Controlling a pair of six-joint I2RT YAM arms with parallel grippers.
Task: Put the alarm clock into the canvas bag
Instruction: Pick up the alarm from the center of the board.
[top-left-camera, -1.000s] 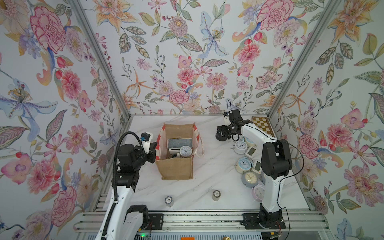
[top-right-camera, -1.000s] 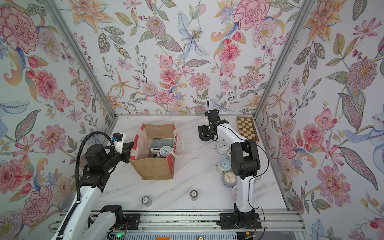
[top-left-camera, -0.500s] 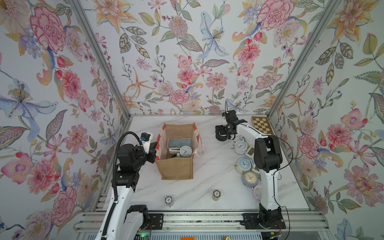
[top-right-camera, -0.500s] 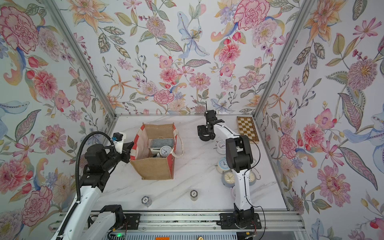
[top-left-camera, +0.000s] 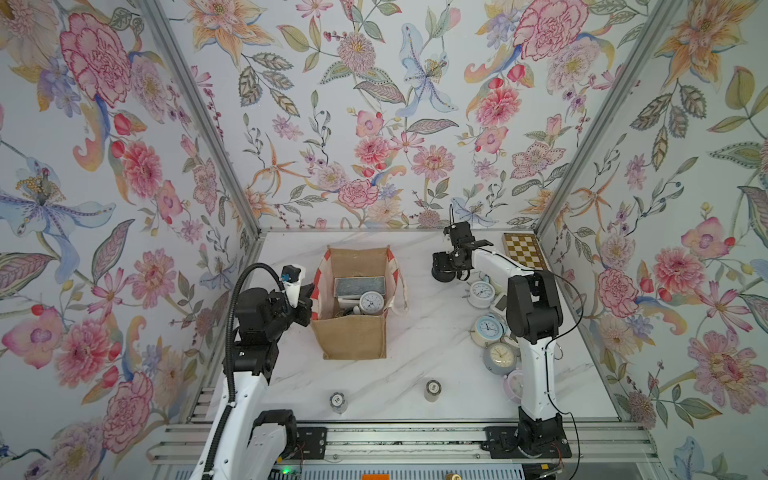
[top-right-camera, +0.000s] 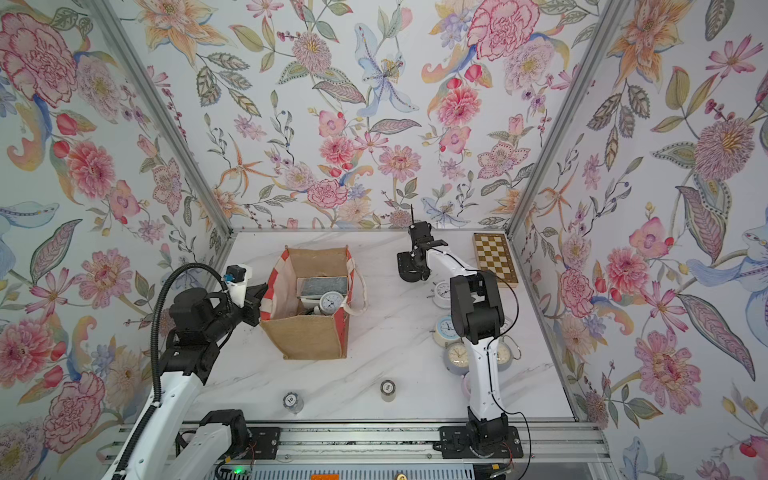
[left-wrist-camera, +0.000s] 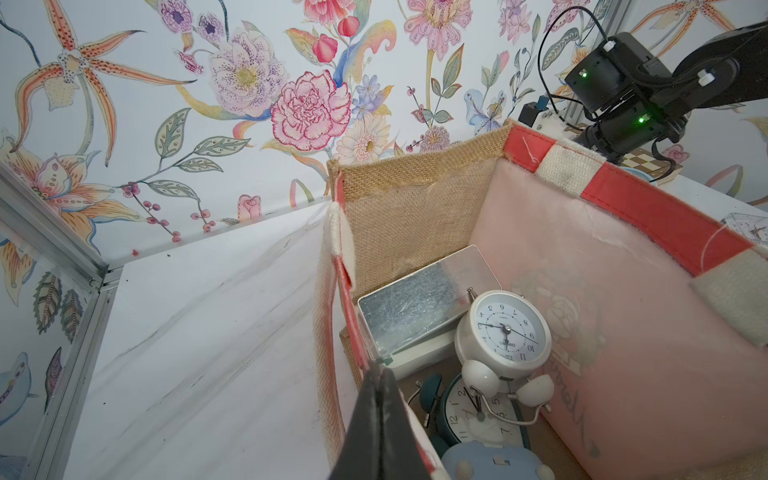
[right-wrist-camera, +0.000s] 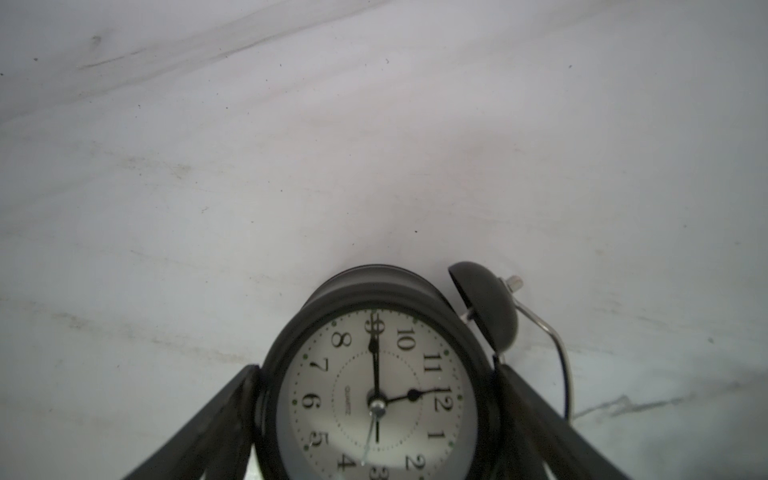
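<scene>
From my station I see the right tool (right-wrist-camera: 376, 370) pinching a black alarm clock (right-wrist-camera: 376, 399). Its two dark fingers (right-wrist-camera: 216, 415) lie against opposite sides of the round case, and the dial faces the wrist camera. One black bell and the wire handle stick out past one finger. This clock is over the white marble counter (top-left-camera: 415, 374), well apart from the canvas bag (top-left-camera: 353, 336) and toward the back on the right arm's side. I cannot tell whether it rests on the surface or hangs just off it.

The bag stands upright and open near the middle of the counter. My left tool (left-wrist-camera: 376, 374) is pressed together on the red-striped rim of the bag's near side wall. Inside the bag, a white twin-bell clock (left-wrist-camera: 505, 332) leans over a silver tin (left-wrist-camera: 415, 307), with a teal clock (left-wrist-camera: 469, 411) lying beneath it.

Beside the right arm, a white clock (top-left-camera: 481, 291), a pale blue clock (top-left-camera: 488, 328) and a grey clock (top-left-camera: 500, 357) sit in a loose row. A chessboard box (top-left-camera: 523, 251) lies in the back corner.
</scene>
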